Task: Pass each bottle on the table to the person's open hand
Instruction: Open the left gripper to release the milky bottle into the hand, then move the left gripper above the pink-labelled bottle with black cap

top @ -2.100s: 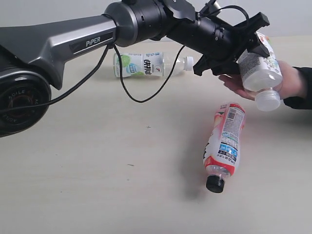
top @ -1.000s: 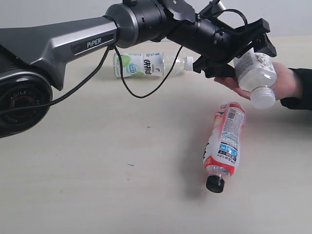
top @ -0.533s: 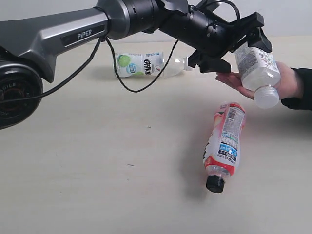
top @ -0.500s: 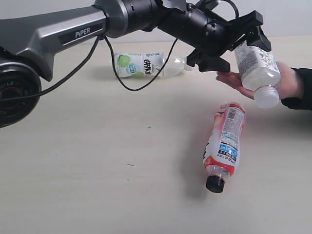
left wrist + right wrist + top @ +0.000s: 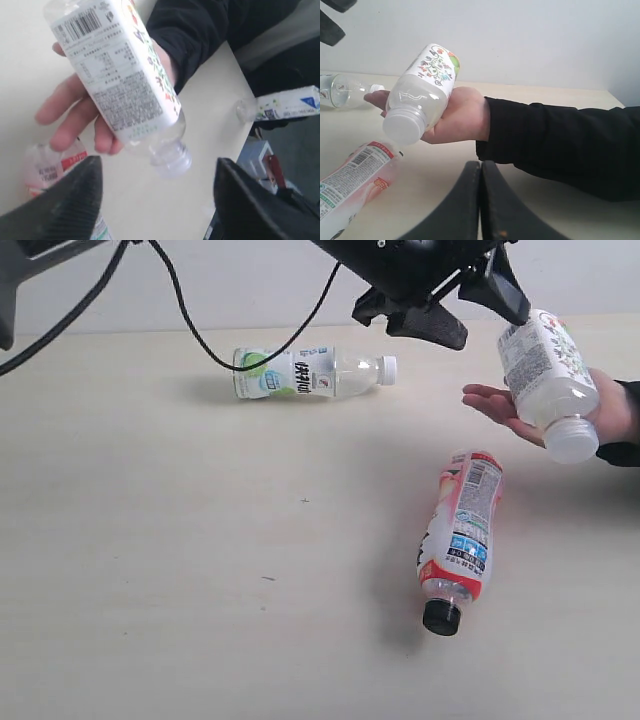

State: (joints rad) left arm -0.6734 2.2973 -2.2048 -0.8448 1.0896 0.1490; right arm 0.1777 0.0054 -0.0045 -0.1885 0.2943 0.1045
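Note:
A white-capped bottle (image 5: 545, 375) with a white flowery label lies tilted, cap down, in the person's open hand (image 5: 492, 402). My left gripper (image 5: 468, 302) hovers open above and to the left of it, apart from it; in the left wrist view the bottle (image 5: 120, 75) and hand (image 5: 70, 110) lie beyond the spread fingers (image 5: 60, 200). The black-capped red-pink bottle (image 5: 460, 535) lies on the table (image 5: 200, 540) below the hand. A green-labelled bottle (image 5: 300, 372) lies at the back. My right gripper (image 5: 480, 167) is shut and empty, near the dark sleeve (image 5: 560, 145).
In the left wrist view a fourth bottle (image 5: 282, 105) with a white and blue label shows past the table's edge, beside the person's dark clothing. A black cable (image 5: 250, 350) hangs from the left arm over the back of the table.
My left gripper has let go of the white-labelled bottle and risen up and away to the left. The bottle now rests in the hand, which has shifted slightly right.

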